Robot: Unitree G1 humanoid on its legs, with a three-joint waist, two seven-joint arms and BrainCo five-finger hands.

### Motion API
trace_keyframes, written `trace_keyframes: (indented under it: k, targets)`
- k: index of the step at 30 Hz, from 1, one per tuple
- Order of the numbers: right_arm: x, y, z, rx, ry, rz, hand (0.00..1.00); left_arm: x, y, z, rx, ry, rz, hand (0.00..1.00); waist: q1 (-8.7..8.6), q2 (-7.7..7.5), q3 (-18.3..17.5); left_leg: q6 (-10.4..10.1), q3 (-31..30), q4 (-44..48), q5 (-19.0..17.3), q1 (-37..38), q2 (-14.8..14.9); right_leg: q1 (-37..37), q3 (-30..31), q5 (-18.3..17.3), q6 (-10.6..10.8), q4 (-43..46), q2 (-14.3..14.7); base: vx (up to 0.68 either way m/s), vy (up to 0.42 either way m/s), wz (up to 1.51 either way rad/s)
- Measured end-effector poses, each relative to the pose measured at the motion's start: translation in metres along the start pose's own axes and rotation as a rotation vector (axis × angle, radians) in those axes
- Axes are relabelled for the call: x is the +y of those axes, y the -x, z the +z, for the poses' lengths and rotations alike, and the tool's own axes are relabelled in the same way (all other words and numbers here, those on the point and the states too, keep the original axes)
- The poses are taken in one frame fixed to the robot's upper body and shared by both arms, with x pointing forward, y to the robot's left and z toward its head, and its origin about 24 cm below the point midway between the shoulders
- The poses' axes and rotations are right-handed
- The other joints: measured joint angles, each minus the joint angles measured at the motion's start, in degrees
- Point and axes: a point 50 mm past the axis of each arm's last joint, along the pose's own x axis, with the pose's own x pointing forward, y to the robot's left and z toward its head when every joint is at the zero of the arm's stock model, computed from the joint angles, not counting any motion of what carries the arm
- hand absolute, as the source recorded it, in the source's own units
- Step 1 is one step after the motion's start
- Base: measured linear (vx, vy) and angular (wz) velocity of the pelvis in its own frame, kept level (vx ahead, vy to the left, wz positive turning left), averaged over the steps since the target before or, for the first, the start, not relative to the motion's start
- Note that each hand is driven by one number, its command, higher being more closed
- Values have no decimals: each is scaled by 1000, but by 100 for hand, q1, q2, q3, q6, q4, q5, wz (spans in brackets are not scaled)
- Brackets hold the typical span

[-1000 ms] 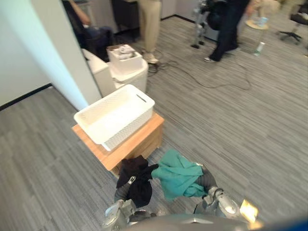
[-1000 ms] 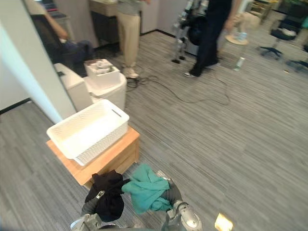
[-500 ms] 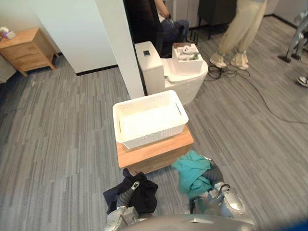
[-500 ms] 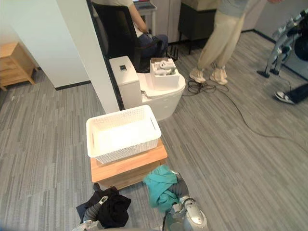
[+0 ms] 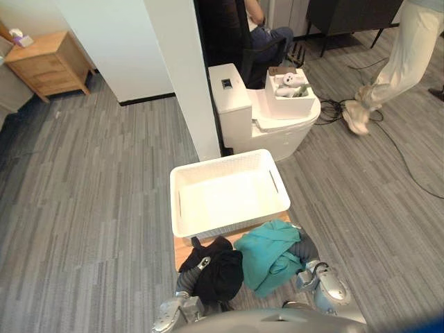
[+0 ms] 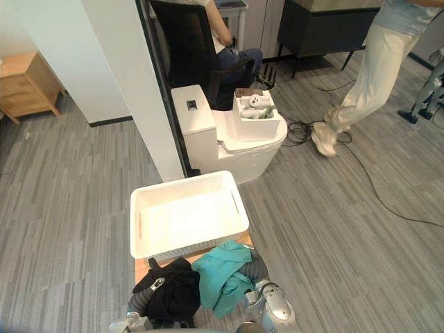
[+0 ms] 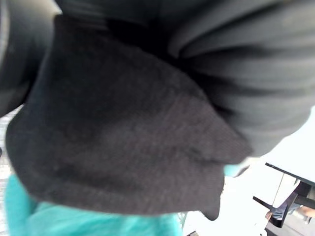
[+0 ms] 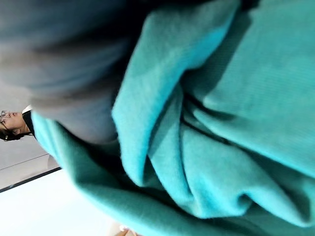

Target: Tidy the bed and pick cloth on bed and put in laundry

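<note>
Black crumpled cloth (image 5: 220,267) covers the left hand (image 5: 200,264), teal knit cloth (image 5: 267,253) the right hand (image 5: 304,248), both just near the white plastic laundry basket (image 5: 232,223), probably for dropping in. Both holding.

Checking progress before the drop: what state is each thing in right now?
white basket: upright on the wooden stand, empty.
black cloth: bunched over the left hand, short of the basket.
teal cloth: bunched over the right hand, by the basket's near rim.
toilet: lid down, a small box on it.
</note>
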Motion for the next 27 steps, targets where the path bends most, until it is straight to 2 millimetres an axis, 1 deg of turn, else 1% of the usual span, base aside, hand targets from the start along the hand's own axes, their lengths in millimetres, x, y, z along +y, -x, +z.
trace_keyframes:
  k: [1,2,3,4,5,6,7,8,9,10,11,12,13,14,16,18,20,21,22,23,24,26,27]
  targets:
    - [1,0,0,1,1,-2,100,-1,-1,-1,6,2,-3,100,1,11,-8,-1,-1,-99,8,70,-24,-98,-15,-111,16,286,-39,112,21,1]
    - [2,-1,0,1,1,-10,100,-5,-2,-2,20,-3,-19,100,-34,13,-9,-16,-19,-267,-1,194,-69,-382,-14,-322,92,1012,-140,72,41,13]
    - [2,-2,1,-5,2,-25,100,-8,-3,-4,39,-13,-37,100,-65,14,-8,-24,-92,-354,-10,291,-73,-736,-24,-395,50,1863,-225,79,31,19]
    - [1,-2,1,-5,4,-31,100,-9,-3,-5,46,-18,-45,100,-101,7,-4,-15,-161,-380,-33,347,-58,-862,-44,-393,47,2245,-277,62,7,38]
    - [0,-1,1,-3,5,-49,100,-9,-4,-3,50,-35,-61,100,-220,0,27,-27,-322,-407,-72,470,-27,-1159,-119,-482,-47,3059,-387,87,-65,59]
    - [3,1,-2,-1,-15,-56,100,-5,-3,-4,63,-54,-61,100,-310,-38,5,-43,-471,-411,-67,517,30,-1300,-149,-842,-182,3040,-352,86,-82,63]
    - [6,0,-2,-7,-25,-57,100,-2,-4,-3,67,-69,-59,100,-329,-97,17,-77,-492,-404,-47,552,76,-1354,-152,-897,-211,2877,-311,91,-116,57]
    - [9,0,-2,-22,-41,-63,100,6,-4,0,73,-105,-49,100,-350,-231,-3,-161,-570,-357,-47,516,116,-1468,-95,-717,-218,2337,-216,74,-134,40]
    - [12,-1,2,-42,-53,-65,100,14,-2,8,69,-148,-54,100,-318,-478,-39,-242,-659,-323,-75,517,-13,-1510,121,-43,-207,1599,-225,69,-145,43]
    - [10,0,3,-50,-53,-74,100,15,-4,8,80,-156,-54,100,-337,-483,-19,-293,-727,-334,-89,561,-47,-1432,164,-101,-7,1621,-234,109,-132,28]
    - [6,1,6,-60,-46,-94,100,13,-5,6,92,-148,-57,100,-328,-401,-99,-332,-794,-372,-50,604,55,-1333,84,-77,-27,1431,-118,129,-87,16]
    - [2,1,10,-74,-30,-101,100,12,-4,3,97,-140,-60,100,-327,-256,-105,-371,-788,-443,-28,642,131,-1242,3,-23,-36,1232,-54,114,-58,3]
    - [0,1,12,-83,-24,-103,100,10,-4,1,100,-130,-64,100,-328,-183,-111,-387,-789,-466,-19,638,166,-1200,-15,-4,-42,1127,0,100,-44,0]
    - [-4,2,17,-103,-22,-121,100,5,-3,-3,107,-115,-77,100,-350,-102,-118,-429,-785,-545,11,648,225,-1090,-23,95,-37,883,101,82,-35,0]
    - [-7,3,22,-128,-12,-152,100,1,0,-10,119,-94,-87,100,-349,2,-171,-465,-755,-639,37,661,309,-977,-43,253,-57,581,242,121,-43,-5]
    - [-8,8,33,-180,-13,-180,100,2,6,-18,145,-87,-82,100,-346,4,-174,-501,-675,-739,48,780,370,-769,-79,319,-72,345,337,108,-33,-4]
    - [-9,11,43,-225,-8,-187,100,3,7,-18,142,-84,-78,100,-309,-65,-203,-530,-606,-763,28,824,394,-726,-57,336,-72,271,370,49,-1,-10]
    - [-8,15,59,-293,-5,-181,100,4,8,-17,135,-81,-76,100,-296,-136,-244,-540,-554,-743,-11,828,421,-685,-35,374,-58,170,386,59,14,-15]
    - [-8,17,66,-324,-2,-178,100,4,8,-16,131,-80,-75,100,-289,-155,-256,-542,-537,-723,-34,828,422,-666,-26,393,-55,128,387,54,18,-16]
    - [-8,18,78,-376,11,-170,100,4,9,-16,128,-77,-75,100,-283,-183,-279,-547,-494,-718,-48,829,424,-662,-12,418,-45,84,384,47,38,-13]
    - [-8,21,95,-449,35,-161,100,4,9,-14,122,-72,-71,100,-290,-222,-307,-537,-475,-716,-66,829,411,-651,-6,444,-24,38,374,27,36,-12]
    - [-7,25,119,-547,91,-122,100,6,8,-11,115,-64,-64,100,-291,-296,-353,-528,-472,-709,-96,830,391,-609,-5,487,-1,-60,366,10,19,-3]
    - [-6,25,125,-567,116,-101,100,6,8,-11,115,-63,-62,100,-291,-303,-358,-525,-474,-704,-102,831,387,-589,-5,502,4,-90,364,0,0,0]
